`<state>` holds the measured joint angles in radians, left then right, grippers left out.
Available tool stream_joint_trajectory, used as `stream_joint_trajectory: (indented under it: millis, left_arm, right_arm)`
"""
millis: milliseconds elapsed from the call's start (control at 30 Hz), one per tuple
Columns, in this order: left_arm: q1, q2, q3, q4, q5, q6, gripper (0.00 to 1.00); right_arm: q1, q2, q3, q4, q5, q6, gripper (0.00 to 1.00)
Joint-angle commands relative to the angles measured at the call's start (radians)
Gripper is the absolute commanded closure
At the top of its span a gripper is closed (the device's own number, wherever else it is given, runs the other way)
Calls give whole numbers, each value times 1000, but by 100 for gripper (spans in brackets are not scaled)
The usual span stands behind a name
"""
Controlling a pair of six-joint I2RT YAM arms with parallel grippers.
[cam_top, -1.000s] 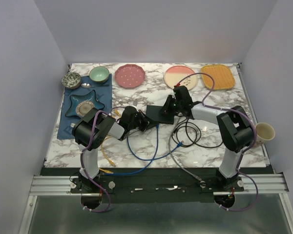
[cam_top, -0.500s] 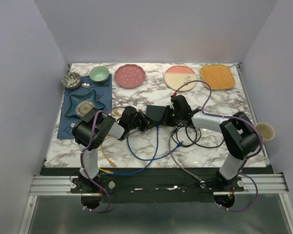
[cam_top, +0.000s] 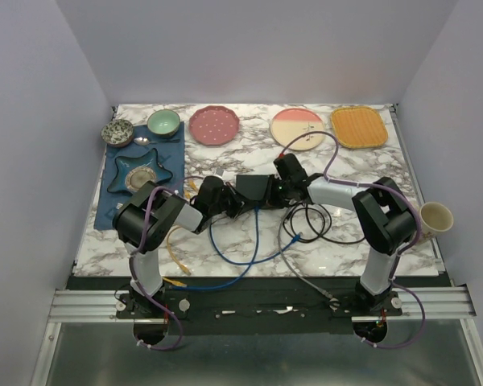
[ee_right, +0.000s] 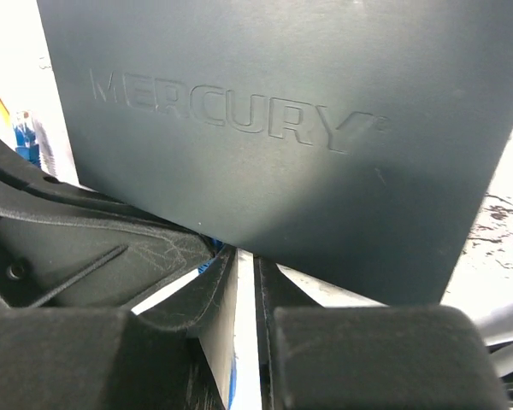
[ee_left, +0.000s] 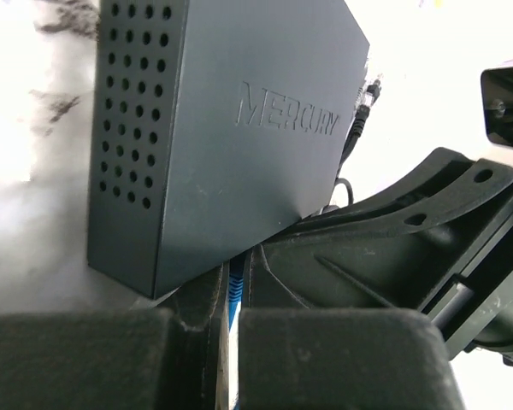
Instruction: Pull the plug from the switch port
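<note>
Black switch: looks unpinned, may drag.
Left end effector: clamps blue cable, may slip.
Right end effector: closed, seemingly empty.

Black joint housings on pale grey links — purple cables looped alongside; matte black, blocky fingers.

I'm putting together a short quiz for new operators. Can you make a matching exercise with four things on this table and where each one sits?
Things:
1. switch
2. orange tray
3. green bowl
4. cream cup

Places:
A. at the right edge of the table
B. far right corner
C. middle of the table
D. far left, on the blue mat

Pairs: 1-C, 2-B, 3-D, 4-A
</note>
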<state>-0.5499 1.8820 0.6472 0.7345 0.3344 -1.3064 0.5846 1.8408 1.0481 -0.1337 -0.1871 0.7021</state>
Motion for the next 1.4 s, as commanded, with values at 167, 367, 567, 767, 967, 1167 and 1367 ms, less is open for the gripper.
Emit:
stream_joint_trajectory:
  millis: [167,367,567,767,967,1167,1367]
  left_arm:
    - [-30,-34,-67,-122,68,27,100]
    - [-30,-111,-87,-141,58,35,100]
    - [2,-380,-55,-427,-76,189,100]
    - [34,-503,11,-748,-265,271,97]
    - [56,-541,-20,-831,-327,277,42]
    - [57,-659,97,-1114,-572,366,7]
    - [57,-713,224,-1387,-759,433,1]
  right_arm:
    - [-34,44,92,45,94,-4,79]
    - [-34,17,61,68,109,5,79]
    - [-34,-139,-20,80,153,-24,79]
    - [-34,-256,-146,108,135,-59,68]
    - [-26,-347,-233,125,130,-101,64]
    - [-23,-423,-276,125,143,-124,64]
    - [-9,-468,-310,161,135,-122,64]
